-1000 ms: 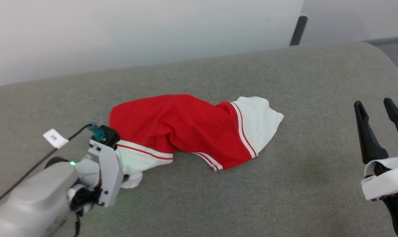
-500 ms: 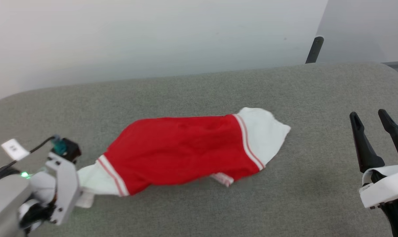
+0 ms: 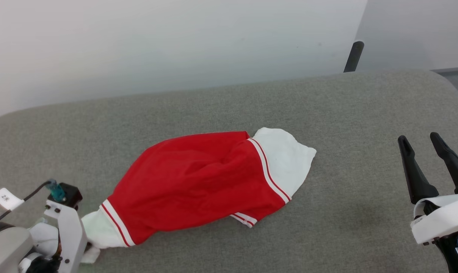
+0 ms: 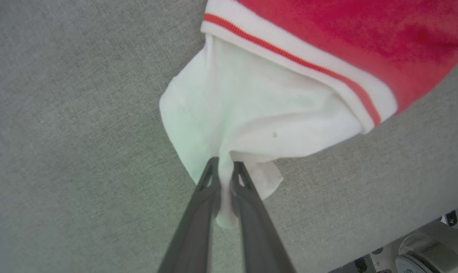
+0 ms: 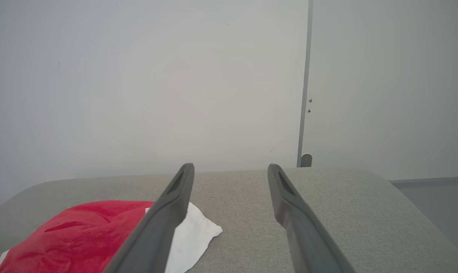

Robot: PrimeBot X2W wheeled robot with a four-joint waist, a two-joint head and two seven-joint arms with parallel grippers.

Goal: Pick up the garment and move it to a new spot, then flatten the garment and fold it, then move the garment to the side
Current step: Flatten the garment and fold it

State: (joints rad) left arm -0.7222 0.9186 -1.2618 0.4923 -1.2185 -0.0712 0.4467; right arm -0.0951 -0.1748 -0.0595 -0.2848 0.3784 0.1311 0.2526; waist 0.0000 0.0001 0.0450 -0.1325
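Left tool (image 4: 225, 165) clenched on tip of white sleeve (image 4: 251, 113), likely hold for pulling. Garment (image 3: 198, 182) lies stretched along grey counter (image 3: 365, 113), left of middle. Right tool (image 3: 418, 137) spread wide, empty, well apart from cloth. Lettering hidden, lower edge tucked under; you cannot tell which side is up.

garment (image 3: 198, 185) on padded surface (image 3: 346, 235), centre-left; left gripper (image 4: 225, 165) at its left end, right gripper (image 3: 419, 138) well apart at right.
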